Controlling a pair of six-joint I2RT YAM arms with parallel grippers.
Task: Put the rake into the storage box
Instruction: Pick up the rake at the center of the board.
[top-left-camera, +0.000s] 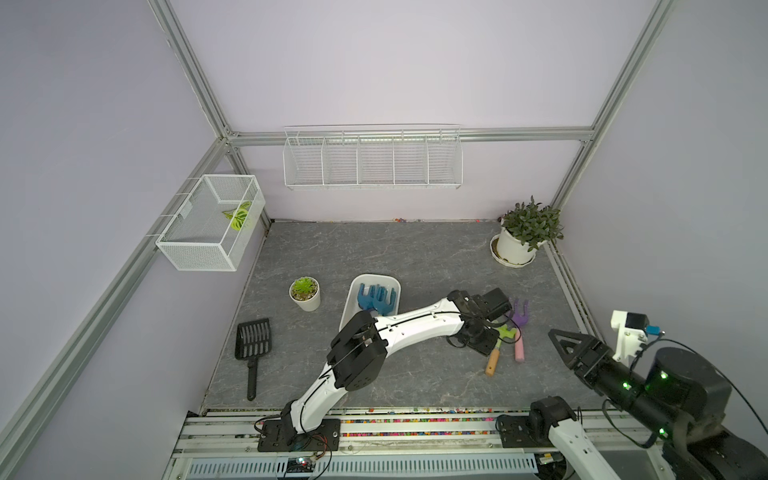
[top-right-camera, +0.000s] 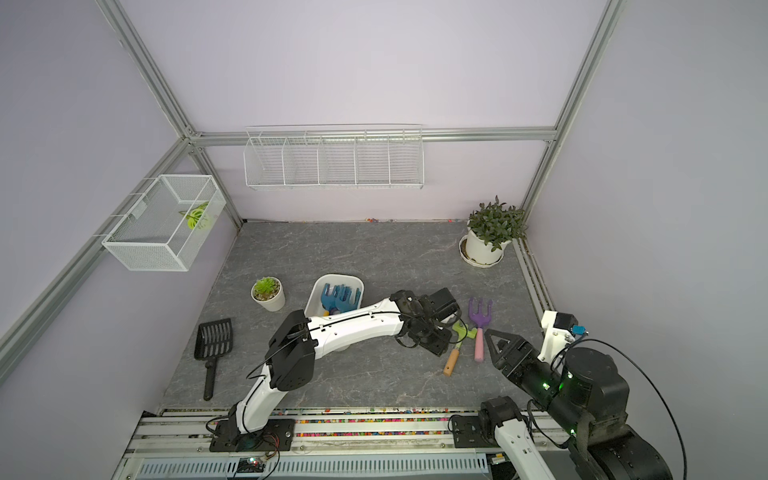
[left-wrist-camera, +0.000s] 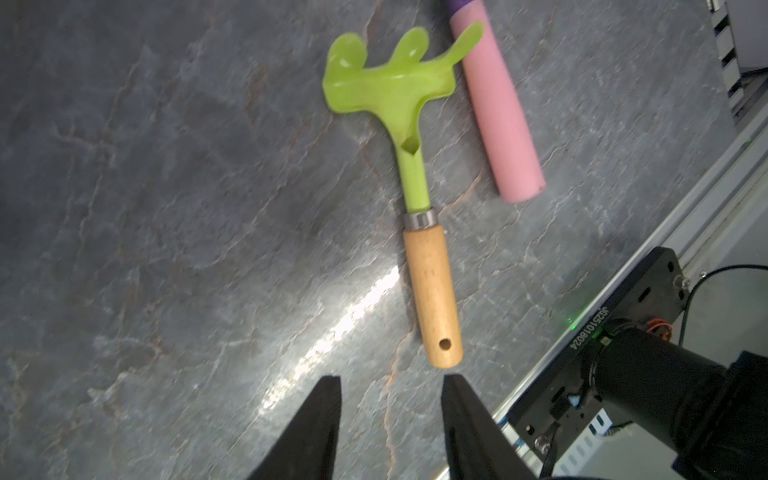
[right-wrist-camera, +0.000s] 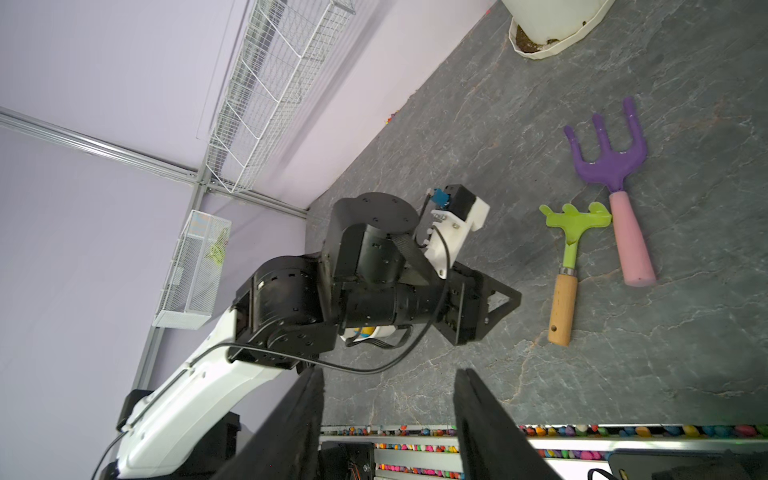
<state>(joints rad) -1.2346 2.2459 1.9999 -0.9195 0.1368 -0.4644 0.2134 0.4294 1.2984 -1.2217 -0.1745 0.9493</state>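
The grey stone-look table (top-left-camera: 415, 257) carries a white storage box (top-left-camera: 376, 276) mid-way, a small potted succulent (top-left-camera: 306, 297) and black scoop (top-left-camera: 252, 338) left of it. Right of it lies a green rake (right-wrist-camera: 567, 266) just beside a purple fork (top-right-camera: 480, 328), with a big potted plant (top-left-camera: 513, 249) at the far right corner.

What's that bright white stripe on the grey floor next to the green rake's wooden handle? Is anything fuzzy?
Left wrist view: the stripe is light glare on the tabletop beside the green rake, whose prongs look slightly soft; right wrist view: the same rake looks sharp, without glare.
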